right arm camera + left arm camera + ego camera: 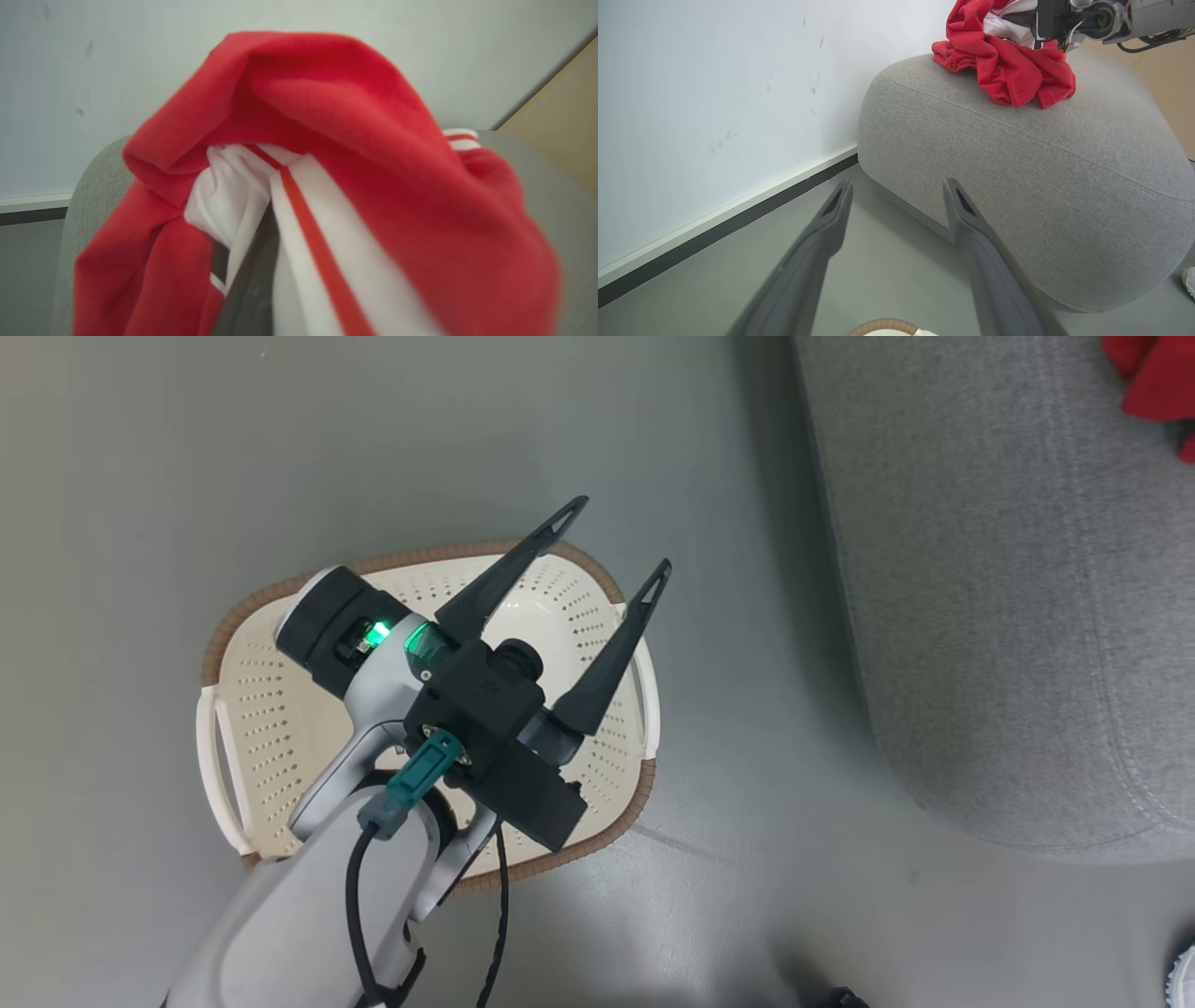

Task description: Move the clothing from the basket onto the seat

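The cream perforated basket [271, 709] with a brown rim stands on the floor, and its visible inside is bare. My left gripper [622, 534] hovers over it, open and holding nothing; its fingers [822, 233] point toward the grey seat [1017, 177]. Red clothing [1008, 70] with white trim lies bunched on the seat's top [980, 616], a corner of it showing in the head view [1158, 383]. My right gripper [1057, 21] is at that pile, shut on the clothing [355, 140], which drapes over its dark finger [247, 284].
A white wall with a dark baseboard [714, 224] runs behind the seat. Grey floor [747, 803] lies between basket and seat. A small white object [1184, 975] sits on the floor by the seat's near end.
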Robot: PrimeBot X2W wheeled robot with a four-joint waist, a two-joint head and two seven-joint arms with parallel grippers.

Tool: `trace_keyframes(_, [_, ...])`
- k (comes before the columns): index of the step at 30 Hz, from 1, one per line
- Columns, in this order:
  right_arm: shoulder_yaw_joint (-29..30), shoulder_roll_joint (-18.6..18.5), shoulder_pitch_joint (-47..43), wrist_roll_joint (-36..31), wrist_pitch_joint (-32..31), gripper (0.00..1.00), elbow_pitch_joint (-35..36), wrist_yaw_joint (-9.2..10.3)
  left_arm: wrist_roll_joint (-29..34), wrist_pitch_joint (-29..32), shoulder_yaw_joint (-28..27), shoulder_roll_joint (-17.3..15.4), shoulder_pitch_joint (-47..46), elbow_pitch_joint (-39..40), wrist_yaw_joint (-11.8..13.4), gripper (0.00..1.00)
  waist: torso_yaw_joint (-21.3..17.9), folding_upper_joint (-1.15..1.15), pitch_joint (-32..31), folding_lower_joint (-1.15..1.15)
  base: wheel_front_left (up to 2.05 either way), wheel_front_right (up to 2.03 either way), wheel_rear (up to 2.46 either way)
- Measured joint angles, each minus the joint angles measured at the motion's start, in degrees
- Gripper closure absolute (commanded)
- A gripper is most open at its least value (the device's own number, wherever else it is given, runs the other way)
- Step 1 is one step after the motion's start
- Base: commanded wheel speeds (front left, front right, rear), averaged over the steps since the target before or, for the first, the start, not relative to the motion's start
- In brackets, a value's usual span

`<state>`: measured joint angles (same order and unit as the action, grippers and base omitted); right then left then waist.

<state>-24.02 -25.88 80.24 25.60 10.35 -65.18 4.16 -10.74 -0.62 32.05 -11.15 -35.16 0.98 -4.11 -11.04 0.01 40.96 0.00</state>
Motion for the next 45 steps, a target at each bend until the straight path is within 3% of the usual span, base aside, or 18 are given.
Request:
trace_keyframes(1, [-0.2,0.4,-0.1,0.0,0.4,0.0,-0.1,-0.23,0.0,0.0,0.0,-0.1,0.0,-0.3,0.0,0.0,-0.2,0.0,-0.2,0.0,0.0,0.0,0.0])
trace_keyframes(13, [-0.5,3.4,-5.4,0.6,2.9,0.0,-3.1,-3.46,-1.3,-2.8,-1.2,-0.8,2.0,-5.3,-0.4,0.0,-3.8,-0.01,-5.1,0.0,0.0,0.0,0.0])
trace_keyframes(30, [-3.0,5.9,-12.9,-0.1,3.9,0.0,-4.7,-7.65,-6.3,-6.8,-1.4,1.5,7.1,-11.5,-0.5,0.0,-8.2,-0.02,-17.3,-0.01,0.0,0.0,0.0])
trace_keyframes(45, [-6.0,8.9,-18.2,-1.5,3.9,0.0,-3.5,-10.05,-11.0,-10.9,-4.3,2.6,17.1,-17.2,0.7,0.0,-7.9,-0.02,-30.1,-0.02,0.0,0.0,0.0])
